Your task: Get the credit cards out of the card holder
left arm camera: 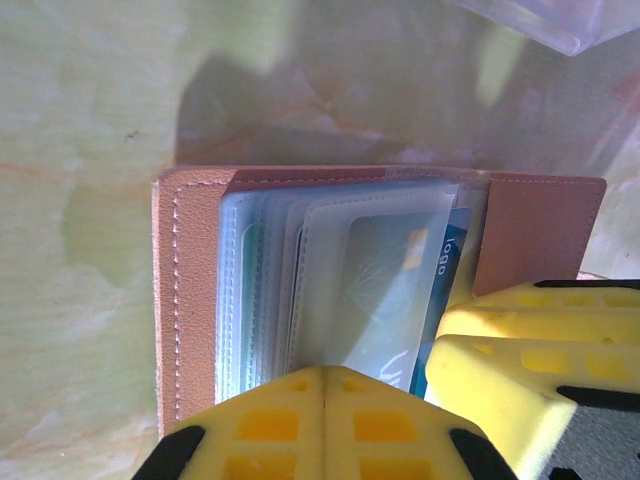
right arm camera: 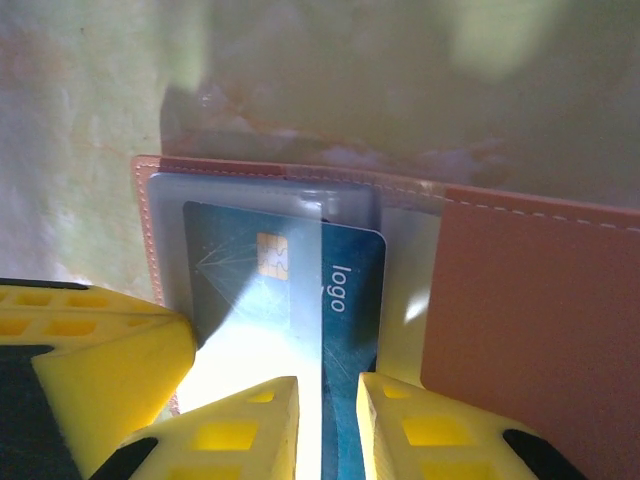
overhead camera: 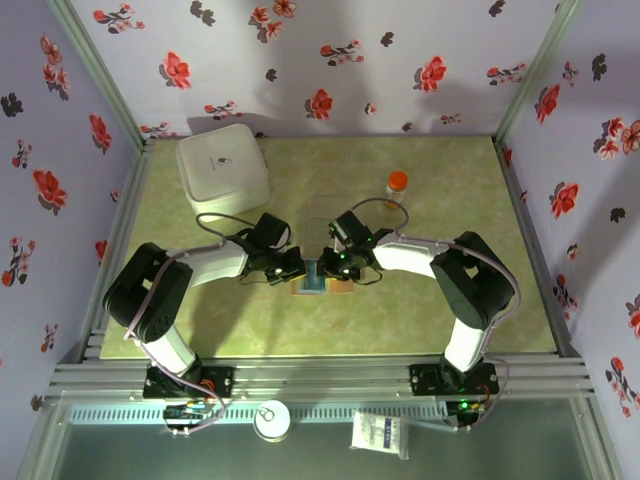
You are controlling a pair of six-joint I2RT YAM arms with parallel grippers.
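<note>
The tan card holder [overhead camera: 343, 288] lies open on the table between both arms. In the left wrist view its clear sleeves [left arm camera: 300, 290] fan out from the brown cover [left arm camera: 190, 300]. My left gripper [left arm camera: 325, 375] is shut, its yellow tips resting against the sleeves' near edge. A blue credit card [right arm camera: 350, 290] with a chip and "logo" sticks partway out of a sleeve. My right gripper [right arm camera: 328, 400] stands over that card, jaws a narrow gap apart, straddling the sleeve's edge. The brown flap [right arm camera: 530, 300] lies to its right.
A big white square container [overhead camera: 224, 167] sits at the back left. An orange-capped bottle [overhead camera: 397, 186] stands at the back right. A clear plastic box [left arm camera: 540, 20] lies just behind the holder.
</note>
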